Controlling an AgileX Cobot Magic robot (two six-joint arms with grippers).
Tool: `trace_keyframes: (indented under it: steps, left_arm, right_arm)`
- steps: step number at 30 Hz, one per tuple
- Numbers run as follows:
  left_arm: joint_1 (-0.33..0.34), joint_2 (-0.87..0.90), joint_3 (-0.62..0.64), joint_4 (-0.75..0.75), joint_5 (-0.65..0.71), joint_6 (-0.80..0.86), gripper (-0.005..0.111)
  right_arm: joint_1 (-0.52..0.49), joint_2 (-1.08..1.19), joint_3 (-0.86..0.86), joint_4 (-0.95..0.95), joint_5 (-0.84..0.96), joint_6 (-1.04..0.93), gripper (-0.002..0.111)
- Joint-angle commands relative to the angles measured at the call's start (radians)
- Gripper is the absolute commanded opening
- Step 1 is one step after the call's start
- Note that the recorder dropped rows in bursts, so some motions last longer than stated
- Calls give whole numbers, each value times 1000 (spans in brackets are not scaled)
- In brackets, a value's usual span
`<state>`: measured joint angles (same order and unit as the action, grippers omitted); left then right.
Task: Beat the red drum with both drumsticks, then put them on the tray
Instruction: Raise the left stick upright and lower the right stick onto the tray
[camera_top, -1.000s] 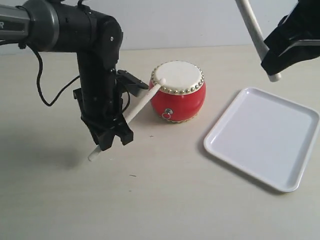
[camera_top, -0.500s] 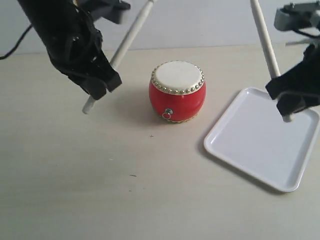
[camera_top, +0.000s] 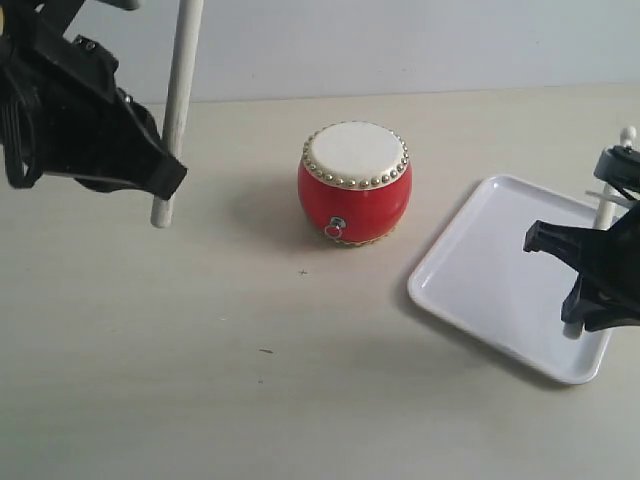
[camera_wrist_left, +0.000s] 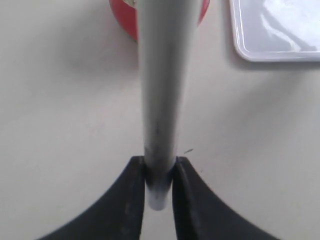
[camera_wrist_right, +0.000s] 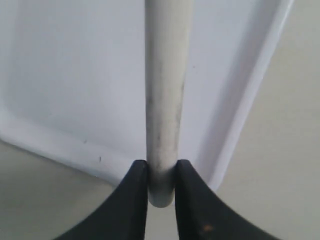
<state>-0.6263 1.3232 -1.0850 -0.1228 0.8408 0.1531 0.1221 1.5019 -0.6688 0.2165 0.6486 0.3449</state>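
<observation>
left gripper (camera_wrist_left: 160, 172): jaws clamp left drumstick (camera_top: 178, 100), near upright, above table (camera_top: 250, 380), apart from red drum (camera_top: 355, 185) | right gripper (camera_wrist_right: 161, 175): jaws clamp right drumstick (camera_wrist_right: 165, 75) over right side of tray (camera_top: 480, 280) | red drum: upright on table, near tray, untouched

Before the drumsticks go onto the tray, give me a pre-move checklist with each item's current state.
1. Left gripper fingers shut on the left drumstick: ok.
2. Right gripper fingers shut on the right drumstick: ok.
3. Right drumstick above the tray: ok.
4. Left drumstick above the tray: not ok; it is held nearly upright on the far side of the red drum from the tray.
5. Right drumstick's lower end touching the tray: cannot tell.
6. Red drum upright and apart from the tray: ok.
</observation>
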Motion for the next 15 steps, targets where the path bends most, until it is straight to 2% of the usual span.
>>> trace_keyframes:
  steps: [1, 4, 15]
  left_arm:
    - [0, -53, 68, -12, -17, -5, 0]
    - [0, -73, 94, -12, -17, -5, 0]
    - [0, -77, 102, -12, -50, -2, 0]
  right_arm:
    - [-68, 76, -1, 170, -4, -167, 0]
    - [-112, 112, -1, 251, 5, -257, 0]
    - [-124, 154, -1, 255, -11, -245, 0]
